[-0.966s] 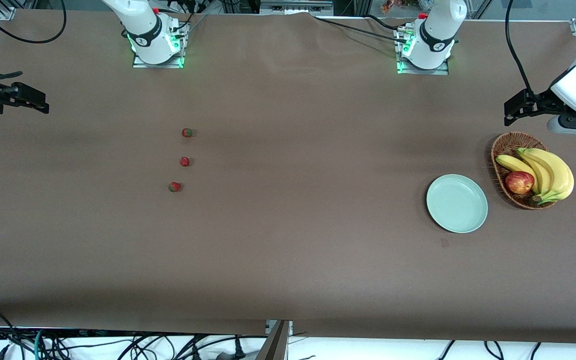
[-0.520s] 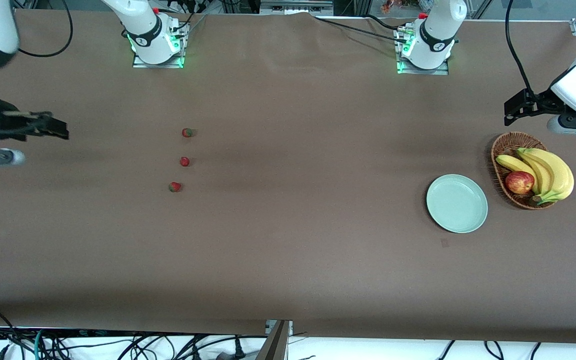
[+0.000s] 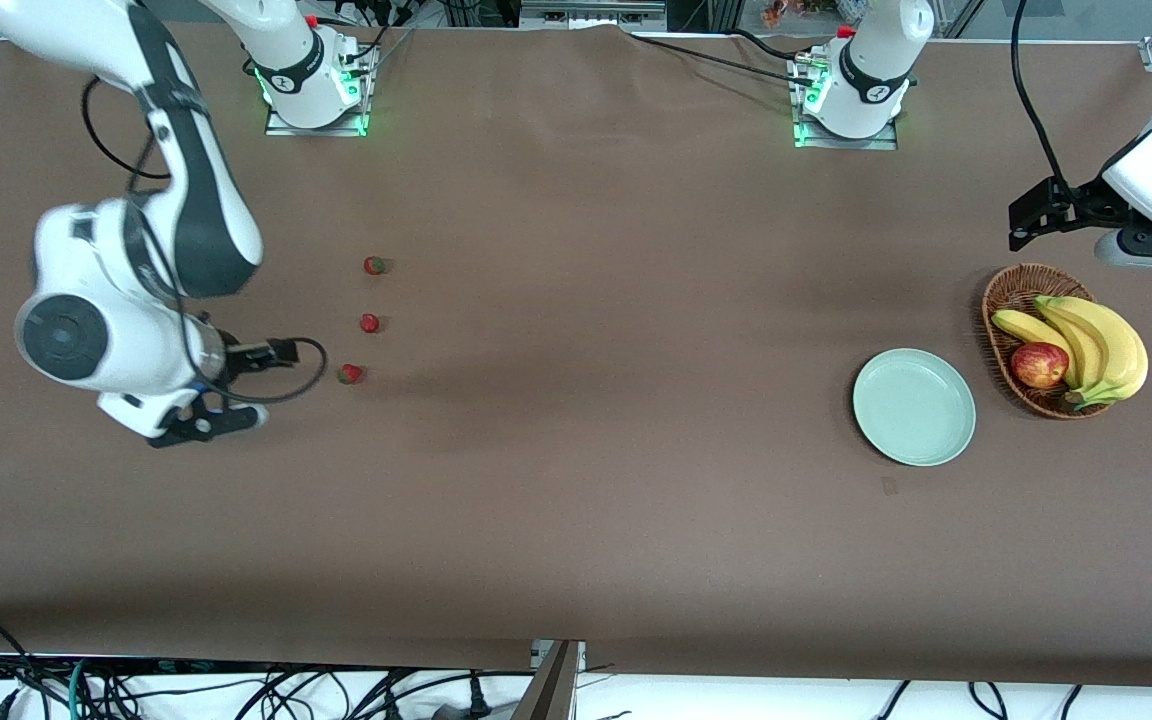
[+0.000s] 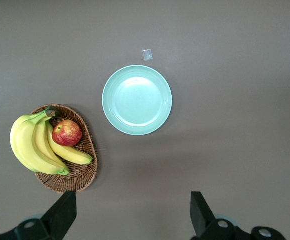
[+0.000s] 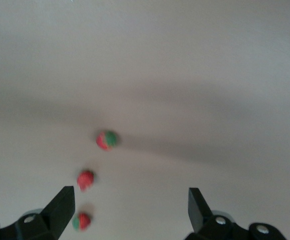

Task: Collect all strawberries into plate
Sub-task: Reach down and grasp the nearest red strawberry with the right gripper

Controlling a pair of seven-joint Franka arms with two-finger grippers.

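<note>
1. we see our right gripper (image 5: 127, 212), fingers spread and empty, over the worktop near the right arm's end, beside three tiny red strawberries with green tops (image 3: 350, 374).
2. the round pale mint-green plate (image 3: 914, 406) sits bare toward the left arm's end.
3. our left gripper (image 4: 132, 217) waits spread by that end's edge.
4. the berries look light, probably soft; we'd pinch one gently across its middle.

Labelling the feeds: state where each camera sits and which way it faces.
Front view: high, across the table, facing both bases; both arms show.
Left wrist view: above the plate and basket, looking down; open left end effector shows.
Right wrist view: facing the strawberries; open right end effector shows.
Shared: the plate, in front and left wrist views.
</note>
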